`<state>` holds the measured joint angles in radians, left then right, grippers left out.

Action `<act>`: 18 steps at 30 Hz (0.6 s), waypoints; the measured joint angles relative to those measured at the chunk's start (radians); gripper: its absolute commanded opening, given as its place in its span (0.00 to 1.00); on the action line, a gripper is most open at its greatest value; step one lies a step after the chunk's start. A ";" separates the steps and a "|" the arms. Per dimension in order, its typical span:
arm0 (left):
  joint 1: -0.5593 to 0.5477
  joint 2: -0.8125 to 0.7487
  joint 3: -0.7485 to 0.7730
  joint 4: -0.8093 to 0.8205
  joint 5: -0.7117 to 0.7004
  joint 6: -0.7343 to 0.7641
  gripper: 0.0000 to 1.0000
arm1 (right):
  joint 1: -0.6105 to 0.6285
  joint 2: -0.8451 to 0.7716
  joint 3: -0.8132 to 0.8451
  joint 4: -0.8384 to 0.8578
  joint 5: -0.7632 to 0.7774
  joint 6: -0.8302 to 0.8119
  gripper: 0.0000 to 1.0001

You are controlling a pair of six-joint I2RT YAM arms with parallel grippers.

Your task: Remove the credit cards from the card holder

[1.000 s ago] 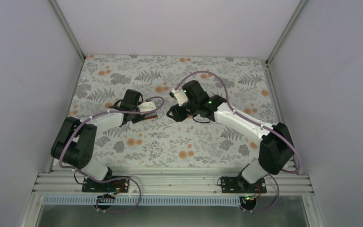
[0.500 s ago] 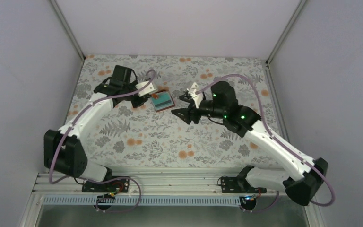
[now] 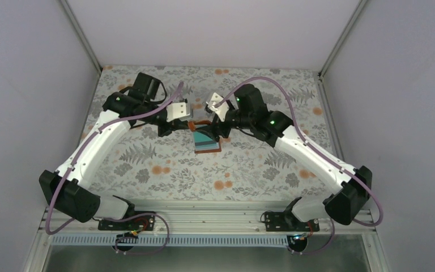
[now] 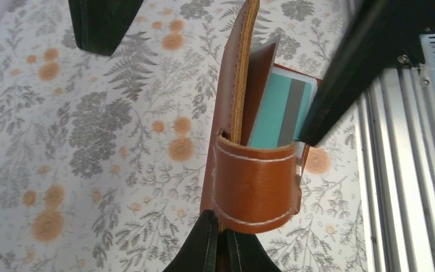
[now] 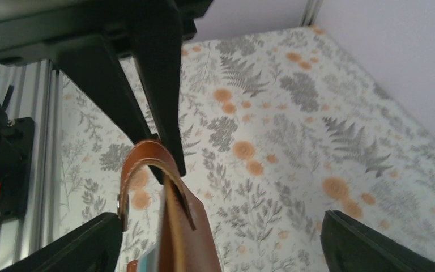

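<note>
My left hand (image 4: 220, 249) is clamped tight on the strap end of the card holder (image 4: 255, 187), held edge-up over the table (image 4: 90, 141); my right hand (image 5: 226, 243) is spread wide and empty, one finger on each side of it; the teal card (image 4: 274, 113) sits in the inner pocket, lengthwise away from my left fingers; the right hand is nearer, so I judge it should pinch and pull along that line.

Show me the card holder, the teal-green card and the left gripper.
card holder (image 4: 255, 187), left wrist view, on its brown strap.
teal-green card (image 4: 273, 113), left wrist view, on its exposed face.
left gripper (image 5: 169, 168), right wrist view, between its fingertips.
</note>
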<state>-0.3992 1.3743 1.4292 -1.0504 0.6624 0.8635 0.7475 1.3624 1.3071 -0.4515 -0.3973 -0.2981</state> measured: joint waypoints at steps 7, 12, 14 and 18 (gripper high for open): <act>-0.003 0.000 0.000 -0.061 0.014 0.026 0.02 | -0.001 0.023 0.002 -0.065 -0.041 -0.048 0.32; -0.008 0.000 0.000 -0.071 0.013 0.031 0.02 | -0.001 0.050 0.014 -0.090 -0.041 -0.045 0.04; -0.006 0.000 0.000 -0.071 -0.003 0.025 0.22 | -0.001 0.064 0.020 -0.097 -0.050 -0.040 0.04; -0.005 0.000 0.008 -0.035 -0.012 -0.043 0.91 | -0.014 0.059 0.017 -0.082 -0.054 0.005 0.04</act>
<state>-0.4046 1.3743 1.4368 -1.0859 0.6506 0.8204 0.7330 1.4212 1.3243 -0.5339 -0.4511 -0.2935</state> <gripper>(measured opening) 0.373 0.051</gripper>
